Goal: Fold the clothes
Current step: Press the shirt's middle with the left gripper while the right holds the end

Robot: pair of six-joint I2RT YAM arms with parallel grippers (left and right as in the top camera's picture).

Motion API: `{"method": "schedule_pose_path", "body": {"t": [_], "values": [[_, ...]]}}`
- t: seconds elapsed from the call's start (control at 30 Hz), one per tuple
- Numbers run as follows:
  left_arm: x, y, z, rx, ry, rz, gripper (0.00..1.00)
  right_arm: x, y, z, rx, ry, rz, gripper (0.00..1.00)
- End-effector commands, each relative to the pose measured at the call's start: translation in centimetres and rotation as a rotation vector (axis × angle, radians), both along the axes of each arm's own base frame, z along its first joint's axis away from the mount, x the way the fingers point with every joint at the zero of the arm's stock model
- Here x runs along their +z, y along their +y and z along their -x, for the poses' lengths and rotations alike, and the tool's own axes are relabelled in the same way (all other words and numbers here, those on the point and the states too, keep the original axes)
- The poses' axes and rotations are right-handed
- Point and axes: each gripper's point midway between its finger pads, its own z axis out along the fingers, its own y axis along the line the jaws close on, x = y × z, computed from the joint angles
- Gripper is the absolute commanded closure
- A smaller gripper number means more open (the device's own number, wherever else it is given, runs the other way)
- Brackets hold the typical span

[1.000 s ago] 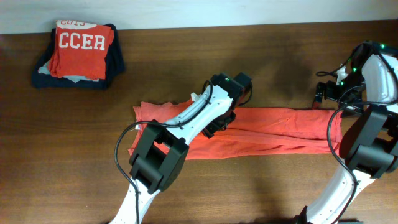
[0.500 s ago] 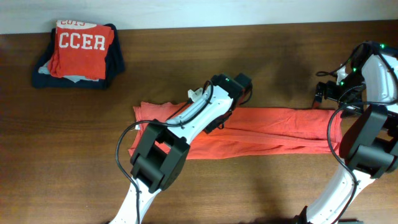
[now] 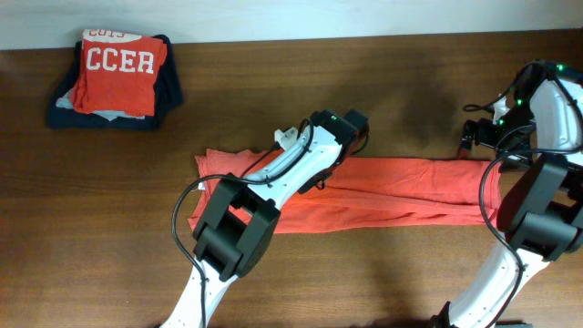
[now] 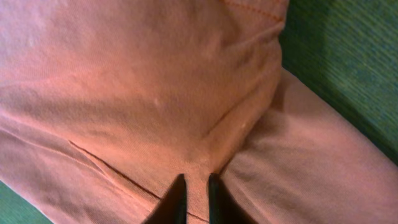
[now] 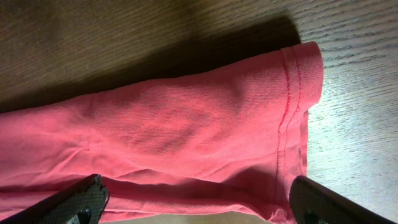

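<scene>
The orange-red cotton T-shirt (image 3: 410, 187), folded into a long strip, lay across the middle of the dark wooden desk (image 3: 364, 82). The left arm (image 3: 290, 164) had its jaws narrow, pinching a ridge of cloth near the middle of the strip's width. The right arm (image 3: 547, 100) held its jaws wide over the hemmed right end. A clean fold probably needed every layer caught before lifting. Bare wood lay in front and behind. The folded red shirt lettered "CCER" (image 3: 118, 66) sat well apart, far left.

Soft, matt knit cotton on the orange-red T-shirt (image 5: 186, 137) beneath the right claw (image 5: 199, 199); beside it, smooth grained wood table (image 5: 364, 155), faintly glossy.
</scene>
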Motion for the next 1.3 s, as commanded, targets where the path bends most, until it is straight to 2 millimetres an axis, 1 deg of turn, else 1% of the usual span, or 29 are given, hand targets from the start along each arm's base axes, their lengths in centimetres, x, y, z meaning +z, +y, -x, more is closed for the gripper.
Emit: {"method": "schedule_pose_path", "body": {"t": [0.0, 0.03, 0.27, 0.37, 0.4, 0.47, 0.5, 0.53, 0.6, 0.67, 0.87, 1.17, 1.27], "values": [[-0.1, 0.6, -0.6, -0.049, -0.007, -0.041, 0.97, 0.5, -0.2, -0.3, -0.005, -0.019, 0.003, 0.01], [-0.1, 0.6, -0.6, -0.053, -0.005, -0.042, 0.99, 0.5, -0.2, -0.3, -0.005, -0.018, 0.003, 0.01], [-0.2, 0.2, -0.2, -0.070, 0.014, -0.026, 0.99, 0.5, -0.2, -0.3, -0.005, -0.019, 0.003, 0.01], [-0.2, -0.1, -0.4, -0.073, 0.003, -0.020, 0.99, 0.5, -0.2, -0.3, -0.005, -0.018, 0.003, 0.01], [-0.3, -0.3, -0.7, -0.078, -0.007, -0.013, 0.95, 0.5, -0.2, -0.3, -0.005, -0.019, 0.003, 0.01], [-0.4, -0.9, -1.4, -0.112, -0.026, 0.006, 0.79, 0.5, -0.2, -0.3, -0.004, -0.018, 0.003, 0.01], [-0.4, -1.3, -1.8, -0.133, -0.037, 0.017, 0.75, 0.5, -0.2, -0.3, -0.005, -0.019, 0.003, 0.01], [-0.4, -1.6, -2.1, -0.156, -0.046, 0.026, 0.73, 0.5, -0.2, -0.3, -0.005, -0.018, 0.003, 0.01], [-0.4, -1.8, -2.4, -0.177, -0.055, 0.028, 0.73, 0.5, -0.2, -0.3, -0.005, -0.018, 0.003, 0.01], [-0.3, -1.6, -2.5, -0.178, -0.057, 0.016, 0.72, 0.5, -0.2, -0.3, -0.005, -0.019, 0.003, 0.01], [-0.3, -1.0, -1.9, -0.187, -0.031, -0.010, 0.73, 0.5, -0.2, -0.3, -0.004, -0.018, 0.003, 0.01], [-0.3, -0.9, -1.9, -0.203, -0.026, -0.020, 0.73, 0.5, -0.2, -0.3, -0.005, -0.018, 0.003, 0.01], [-0.8, -0.4, -1.6, -0.204, -0.002, -0.042, 0.73, 0.5, -0.2, -0.3, -0.005, -0.018, 0.003, 0.01]]}}
